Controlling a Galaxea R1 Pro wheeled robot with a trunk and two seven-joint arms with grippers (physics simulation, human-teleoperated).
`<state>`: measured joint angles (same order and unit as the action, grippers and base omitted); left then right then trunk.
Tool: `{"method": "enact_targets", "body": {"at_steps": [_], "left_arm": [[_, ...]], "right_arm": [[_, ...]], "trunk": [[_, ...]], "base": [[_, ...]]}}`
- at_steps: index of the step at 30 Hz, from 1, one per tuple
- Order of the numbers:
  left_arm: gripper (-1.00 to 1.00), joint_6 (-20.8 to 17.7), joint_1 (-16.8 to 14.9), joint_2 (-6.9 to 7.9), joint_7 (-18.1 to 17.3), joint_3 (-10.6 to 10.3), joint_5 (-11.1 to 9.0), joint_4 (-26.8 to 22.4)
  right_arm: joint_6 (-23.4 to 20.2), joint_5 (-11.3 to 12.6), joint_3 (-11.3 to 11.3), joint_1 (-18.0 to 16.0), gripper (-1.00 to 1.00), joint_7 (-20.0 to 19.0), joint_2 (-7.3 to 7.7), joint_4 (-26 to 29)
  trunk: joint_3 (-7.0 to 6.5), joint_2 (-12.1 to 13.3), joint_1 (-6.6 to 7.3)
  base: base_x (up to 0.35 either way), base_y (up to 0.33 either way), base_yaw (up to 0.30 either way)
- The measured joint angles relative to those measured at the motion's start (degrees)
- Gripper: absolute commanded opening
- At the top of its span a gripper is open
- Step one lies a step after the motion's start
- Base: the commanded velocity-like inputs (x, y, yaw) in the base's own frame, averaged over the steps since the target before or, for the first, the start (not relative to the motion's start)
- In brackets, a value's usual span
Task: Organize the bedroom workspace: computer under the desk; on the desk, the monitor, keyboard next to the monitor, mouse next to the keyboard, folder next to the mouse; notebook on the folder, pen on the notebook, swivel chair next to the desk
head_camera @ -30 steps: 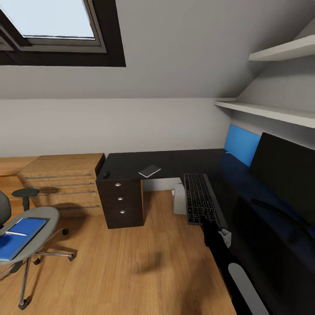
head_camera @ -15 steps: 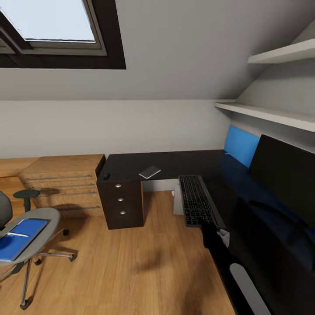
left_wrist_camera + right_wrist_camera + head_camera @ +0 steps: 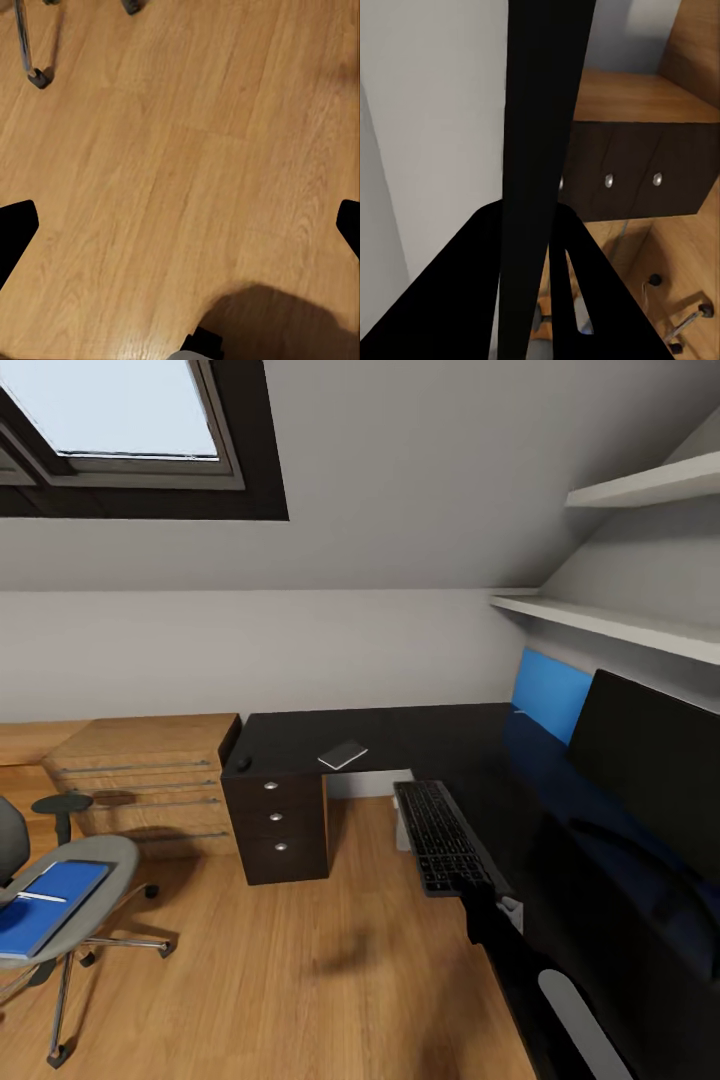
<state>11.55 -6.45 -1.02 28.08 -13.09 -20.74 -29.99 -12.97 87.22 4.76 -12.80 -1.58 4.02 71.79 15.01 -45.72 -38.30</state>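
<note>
My right gripper (image 3: pixel 488 905) is shut on the near end of the black keyboard (image 3: pixel 441 847), which lies slanted at the front edge of the black desk (image 3: pixel 400 728). In the right wrist view the keyboard (image 3: pixel 540 135) is an edge-on black slab clamped in the gripper (image 3: pixel 538 251). The monitor (image 3: pixel 650 765) stands on the desk at the right. The mouse (image 3: pixel 243 761) and the notebook (image 3: pixel 343 753) lie on the desk's far wing. The blue folder (image 3: pixel 45 905) with the pen (image 3: pixel 36 897) on it rests on the swivel chair (image 3: pixel 105 857). The computer (image 3: pixel 399 818) peeks out under the desk. Above the floor, my left gripper (image 3: pixel 180 229) is open.
A low wooden drawer cabinet (image 3: pixel 140 770) stands against the far wall left of the desk's black drawer unit (image 3: pixel 275 825). Two white shelves (image 3: pixel 620 620) hang over the monitor. Open wooden floor (image 3: pixel 300 950) lies between chair and desk. Chair legs (image 3: pixel 30 60) show in the left wrist view.
The keyboard has swung in my right gripper, its far end moving left and toward me along the desk edge. The chair, folder, mouse and notebook have stayed put.
</note>
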Motion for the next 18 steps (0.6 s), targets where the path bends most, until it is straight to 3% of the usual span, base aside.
{"method": "enact_targets", "body": {"at_steps": [3,18], "left_arm": [[1.0,2.47,0.0,-0.01,-0.2,0.01,-0.01,0.01],[1.0,3.04,-0.01,0.67,-0.05,0.17,-0.02,-1.25]], "right_arm": [[-0.06,0.02,0.1,0.0,-1.0,-0.31,0.14,0.09],[0.02,-0.11,0.19,0.0,-1.0,-0.35,0.06,-0.3]], "trunk": [[0.0,0.01,-0.02],[0.0,0.0,-0.03]], "base": [[-0.173,-0.198,0.0],[-0.227,-0.224,0.0]]}}
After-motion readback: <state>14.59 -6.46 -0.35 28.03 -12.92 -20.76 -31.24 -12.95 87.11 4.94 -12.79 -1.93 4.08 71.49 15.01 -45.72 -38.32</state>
